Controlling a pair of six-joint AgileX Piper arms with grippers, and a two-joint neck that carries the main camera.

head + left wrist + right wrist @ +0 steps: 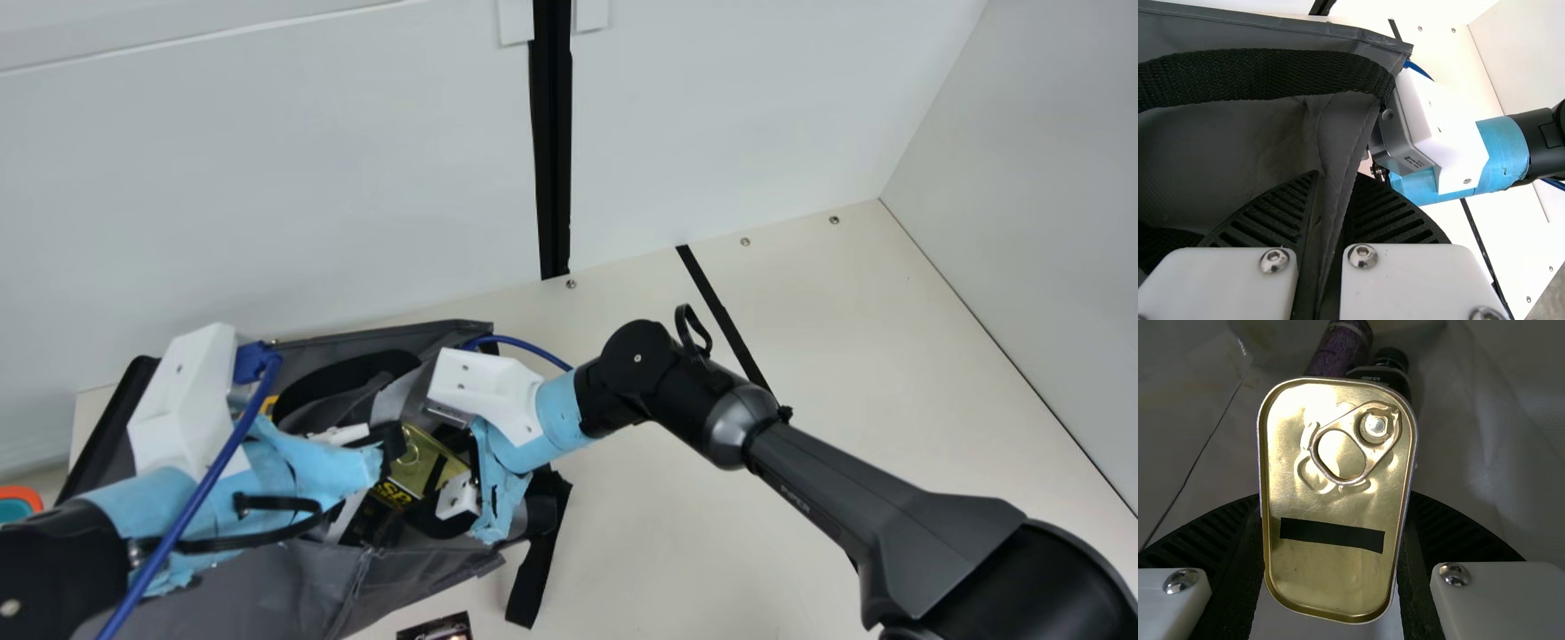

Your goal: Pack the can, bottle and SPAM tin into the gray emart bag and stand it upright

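Tin point(1331, 587) sits clenched upright between the two ribbed fingers of the right tool point(436, 480), its gold lid and ring pull point(1345, 447) facing the right wrist camera. A short black strip point(1331, 535) crosses that lid. The main view puts the tin in the mouth of the gray bag point(267, 587), with yellow print showing on its dark side.

Beyond the tin, in the right wrist view, the purple can point(1338, 350) and the dark-capped bottle point(1391, 370) lie side by side against the pale lining.

The left tool point(379, 477) is closed on a seamed fold of the bag, gray cloth pinched between its fingers. A black webbing handle point(1258, 77) arches near them, and the right arm's wrist is just beside that corner. Another strap point(533, 569) trails onto the cream counter point(676, 524), near a small dark packet point(436, 629).
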